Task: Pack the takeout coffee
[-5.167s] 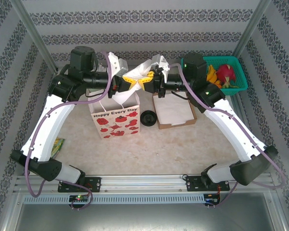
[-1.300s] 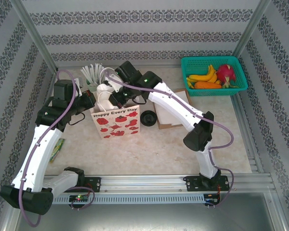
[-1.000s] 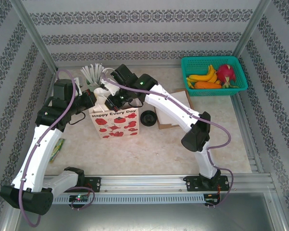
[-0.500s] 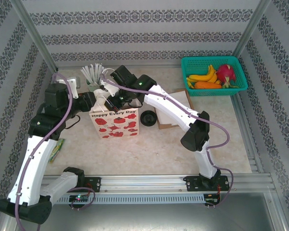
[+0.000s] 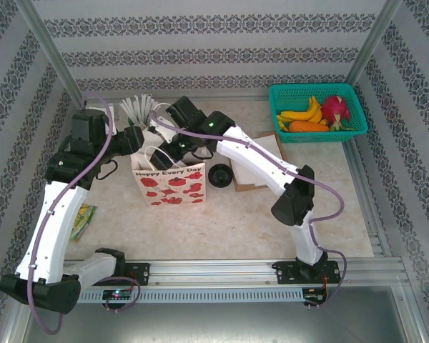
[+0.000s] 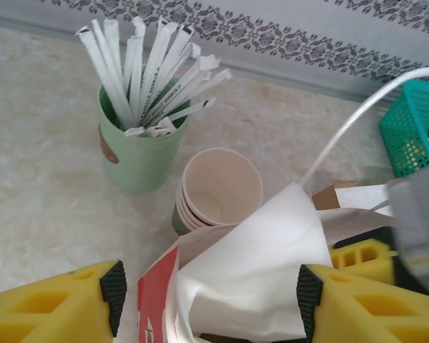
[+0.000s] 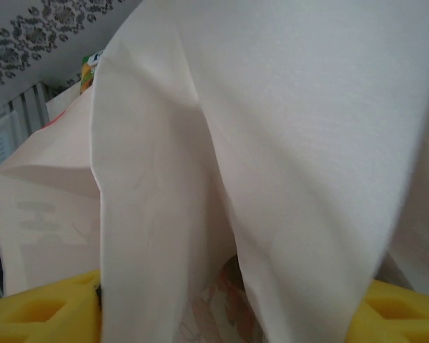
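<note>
Not managing to tell the place of the takeout coffee. Looking into the gift bag (image 5: 170, 184), standing on the left half of the table (image 5: 222, 221), and seeing a white napkin (image 6: 250, 264) sticking out. Hovering at the bag mouth with left gripper (image 6: 209, 296) and right gripper (image 7: 222, 314), both released, fingers wide apart around the napkin. Standing just behind the bag: stacked paper cups (image 6: 222, 187), beside a mint-green cup of straws (image 6: 139, 153).

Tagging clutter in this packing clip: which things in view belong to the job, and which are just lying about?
Job: red-flowered paper bag; white paper in its mouth.
Lying about: straw cup; stacked empty cups; loose black lid; fruit basket; green packet.
</note>
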You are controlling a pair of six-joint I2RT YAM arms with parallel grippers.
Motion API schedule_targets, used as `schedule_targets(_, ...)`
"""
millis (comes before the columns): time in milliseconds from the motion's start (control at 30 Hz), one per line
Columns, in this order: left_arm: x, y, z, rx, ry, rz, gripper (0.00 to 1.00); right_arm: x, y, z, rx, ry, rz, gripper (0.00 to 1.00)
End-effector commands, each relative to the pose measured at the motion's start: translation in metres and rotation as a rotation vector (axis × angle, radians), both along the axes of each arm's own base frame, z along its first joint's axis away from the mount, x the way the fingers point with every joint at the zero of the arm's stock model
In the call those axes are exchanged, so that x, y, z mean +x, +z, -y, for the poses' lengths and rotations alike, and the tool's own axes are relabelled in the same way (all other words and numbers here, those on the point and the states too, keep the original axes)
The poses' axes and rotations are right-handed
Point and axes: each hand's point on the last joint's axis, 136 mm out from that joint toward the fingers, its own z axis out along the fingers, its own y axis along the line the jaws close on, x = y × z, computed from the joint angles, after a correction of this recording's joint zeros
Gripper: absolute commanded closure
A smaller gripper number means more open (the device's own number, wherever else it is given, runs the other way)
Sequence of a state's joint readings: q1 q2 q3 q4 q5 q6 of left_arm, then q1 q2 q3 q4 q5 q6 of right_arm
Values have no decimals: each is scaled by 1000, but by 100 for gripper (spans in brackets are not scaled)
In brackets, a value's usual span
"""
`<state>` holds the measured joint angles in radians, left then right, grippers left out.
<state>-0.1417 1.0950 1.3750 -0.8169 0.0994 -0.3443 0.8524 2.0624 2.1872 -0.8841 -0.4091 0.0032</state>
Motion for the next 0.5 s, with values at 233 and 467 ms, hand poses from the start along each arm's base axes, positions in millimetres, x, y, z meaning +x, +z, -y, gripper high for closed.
schedule_targets(233, -9, -30, -4, 30, 0, -165, 40, 9, 58, 26, 127, -53, 178, 11)
schedule_targets(467, -3, -31, 10, 19, -90, -205, 50, 22, 69, 50, 154, -173, 305, 2)
